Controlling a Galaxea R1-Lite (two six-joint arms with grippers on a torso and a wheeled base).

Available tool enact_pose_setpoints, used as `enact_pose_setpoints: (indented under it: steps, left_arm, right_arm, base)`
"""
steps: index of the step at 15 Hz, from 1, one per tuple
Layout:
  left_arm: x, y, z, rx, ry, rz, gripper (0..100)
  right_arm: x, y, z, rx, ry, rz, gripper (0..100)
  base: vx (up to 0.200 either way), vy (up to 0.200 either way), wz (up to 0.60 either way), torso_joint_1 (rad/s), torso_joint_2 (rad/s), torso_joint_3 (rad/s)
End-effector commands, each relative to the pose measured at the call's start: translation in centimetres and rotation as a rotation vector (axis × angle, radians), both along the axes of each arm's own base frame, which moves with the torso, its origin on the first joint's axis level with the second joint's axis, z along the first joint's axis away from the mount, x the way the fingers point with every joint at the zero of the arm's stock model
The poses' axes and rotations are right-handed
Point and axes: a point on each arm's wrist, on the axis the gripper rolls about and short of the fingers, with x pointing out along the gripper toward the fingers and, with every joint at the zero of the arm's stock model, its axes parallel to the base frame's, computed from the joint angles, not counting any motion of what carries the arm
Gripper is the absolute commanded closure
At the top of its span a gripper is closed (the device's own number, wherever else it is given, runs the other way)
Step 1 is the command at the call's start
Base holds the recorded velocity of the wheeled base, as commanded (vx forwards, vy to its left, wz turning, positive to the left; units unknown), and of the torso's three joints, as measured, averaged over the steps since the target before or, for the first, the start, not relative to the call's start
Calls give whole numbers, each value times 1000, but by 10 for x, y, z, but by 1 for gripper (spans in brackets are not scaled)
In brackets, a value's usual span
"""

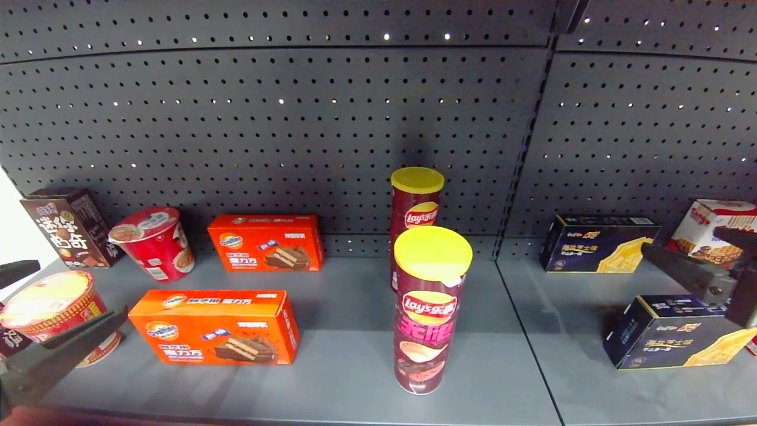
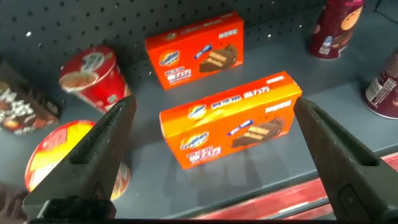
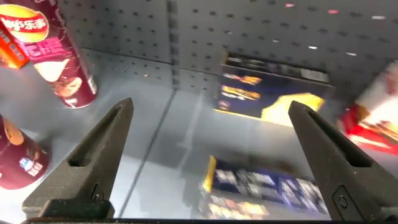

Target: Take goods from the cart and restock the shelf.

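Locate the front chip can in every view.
Head view: front chip can mid-shelf, ahead of the rear chip can.
Left wrist view: front chip can cut off at the frame edge, beyond the front orange box.
Right wrist view: front chip can at the frame edge, nearer than the rear chip can.
Shared landmark: rear chip can.

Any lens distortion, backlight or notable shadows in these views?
Head view: seams of the pegboard panel bow, a wide-angle effect; light pinpricks shine through its holes; a soft shadow rises behind the rear chip can. Right wrist view: similar pinpricks.
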Motion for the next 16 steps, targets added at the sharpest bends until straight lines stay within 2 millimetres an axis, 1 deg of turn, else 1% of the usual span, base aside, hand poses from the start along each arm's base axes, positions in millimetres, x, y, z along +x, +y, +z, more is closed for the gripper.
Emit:
enact_pose_setpoints:
  steps: [1, 2, 4, 6, 8, 11, 13, 14, 16]
  left_arm:
    - [18, -3, -3, 27, 33, -9, 0]
    - [24, -3, -2, 30, 19, 7, 0]
    - [31, -4, -6, 26, 19, 13, 0]
    - [29, -4, -20, 36, 63, 10, 0]
    - [25, -3, -28, 36, 83, 11, 0]
    - [22, -3, -31, 33, 85, 14, 0]
    - [22, -3, -29, 30, 77, 13, 0]
    - [22, -3, -29, 27, 77, 15, 0]
    - [20, -2, -29, 27, 73, 16, 0]
  right_arm:
    - [47, 22, -6, -40, 77, 46, 0]
    - [51, 25, -6, -52, 65, 60, 0]
    - [50, 37, -11, -65, 74, 144, 0]
    - [47, 46, -24, -85, 117, 211, 0]
    - [50, 55, -32, -121, 139, 252, 0]
    - [49, 77, -42, -149, 160, 346, 0]
    - [47, 93, -49, -166, 179, 406, 0]
    - [45, 98, -51, -174, 187, 428, 0]
    - [45, 103, -55, -182, 198, 445, 0]
  base:
    - [0, 0, 0, 0, 0, 0]
    - [0, 0, 0, 0, 0, 0]
    - [0, 0, 0, 0, 0, 0]
    - [0, 0, 0, 0, 0, 0]
    - [0, 0, 0, 0, 0, 0]
    - [0, 0, 0, 0, 0, 0]
    - [0, 0, 0, 0, 0, 0]
    - [0, 0, 0, 0, 0, 0]
    - [0, 0, 0, 0, 0, 0]
